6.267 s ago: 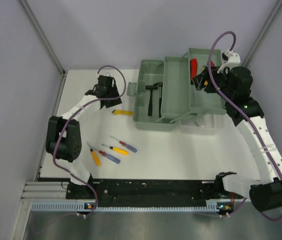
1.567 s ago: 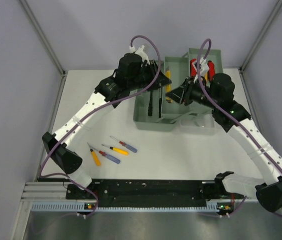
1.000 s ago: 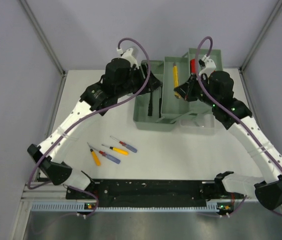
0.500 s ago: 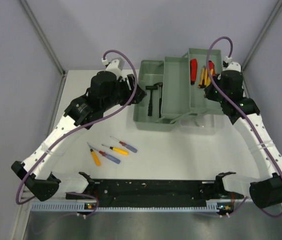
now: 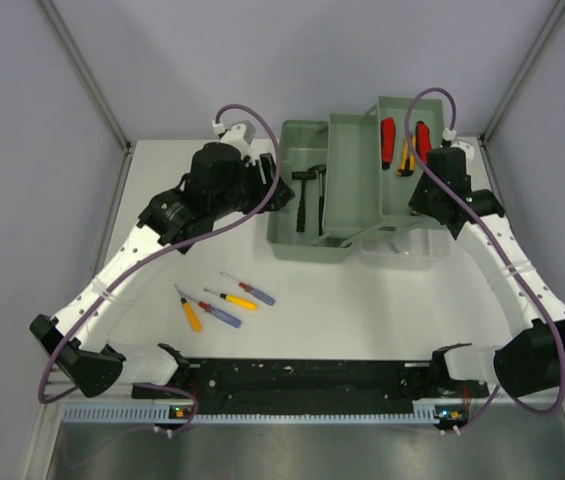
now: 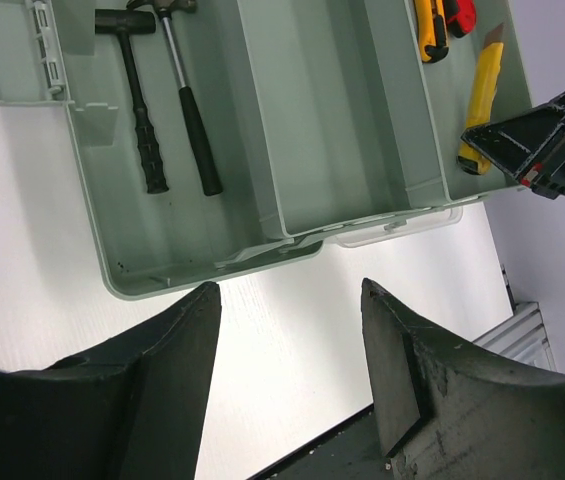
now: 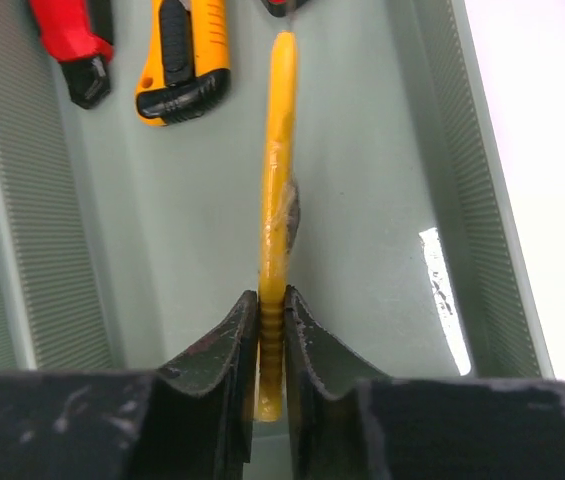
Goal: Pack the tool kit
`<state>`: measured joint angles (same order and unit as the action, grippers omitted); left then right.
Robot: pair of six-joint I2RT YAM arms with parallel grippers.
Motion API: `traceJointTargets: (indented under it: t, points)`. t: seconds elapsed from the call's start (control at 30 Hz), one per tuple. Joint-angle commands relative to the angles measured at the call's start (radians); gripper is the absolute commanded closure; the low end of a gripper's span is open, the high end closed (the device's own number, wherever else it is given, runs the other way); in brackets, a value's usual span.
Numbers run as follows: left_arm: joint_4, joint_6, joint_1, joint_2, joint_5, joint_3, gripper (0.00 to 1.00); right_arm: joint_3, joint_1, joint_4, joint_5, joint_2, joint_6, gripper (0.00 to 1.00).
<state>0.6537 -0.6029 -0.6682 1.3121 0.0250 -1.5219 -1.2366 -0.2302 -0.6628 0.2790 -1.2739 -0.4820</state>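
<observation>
The yellow knife (image 7: 280, 150) has moved into the tray (image 7: 457, 180), clamped by the right gripper (image 7: 272, 298), perhaps not yet resting; left gripper (image 6: 287, 290) spread empty.

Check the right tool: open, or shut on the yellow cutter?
Shut on it. The right tool has its fingers pinching the yellow cutter from both sides, no gap, over the tray.

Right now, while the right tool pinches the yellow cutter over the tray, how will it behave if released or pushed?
The yellow cutter looks stiff: it juts straight beyond the right tool. Being slim and flat-sided, it would probably tip over flat rather than roll. Its glossy plastic may slide easily on the smooth tray floor.
</observation>
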Motion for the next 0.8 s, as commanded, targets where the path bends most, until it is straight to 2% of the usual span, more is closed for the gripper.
traceJointTargets:
  t: [0.0, 0.07, 0.17, 0.3, 0.47, 0.57, 0.67, 0.77]
  points:
    - [-0.025, 0.006, 0.010, -0.010, -0.002, 0.006, 0.38, -0.006, 0.011, -0.001, 0.048, -0.015, -0.043, 0.74]
    - [-0.022, 0.003, 0.013, -0.011, 0.000, 0.006, 0.38, -0.012, 0.011, -0.001, 0.054, -0.009, -0.044, 0.61]
    - [-0.009, 0.006, 0.021, -0.016, 0.006, 0.006, 0.38, -0.037, 0.012, -0.006, 0.065, 0.017, -0.035, 0.50]
    - [0.014, 0.006, 0.033, -0.036, 0.042, 0.025, 0.38, -0.096, 0.011, -0.015, 0.065, 0.064, -0.003, 0.45]
    - [0.035, -0.014, 0.065, -0.099, 0.102, 0.135, 0.34, -0.159, 0.011, -0.014, -0.033, 0.131, 0.066, 0.37]
    - [0.044, -0.044, 0.094, -0.146, 0.122, 0.227, 0.20, -0.178, 0.012, -0.011, -0.113, 0.159, 0.094, 0.35]
    - [0.055, -0.052, 0.108, -0.195, 0.171, 0.319, 0.02, -0.185, 0.011, 0.003, -0.229, 0.177, 0.112, 0.34]
    - [0.075, -0.080, 0.119, -0.235, 0.223, 0.423, 0.02, -0.189, 0.003, 0.023, -0.395, 0.177, 0.129, 0.34]
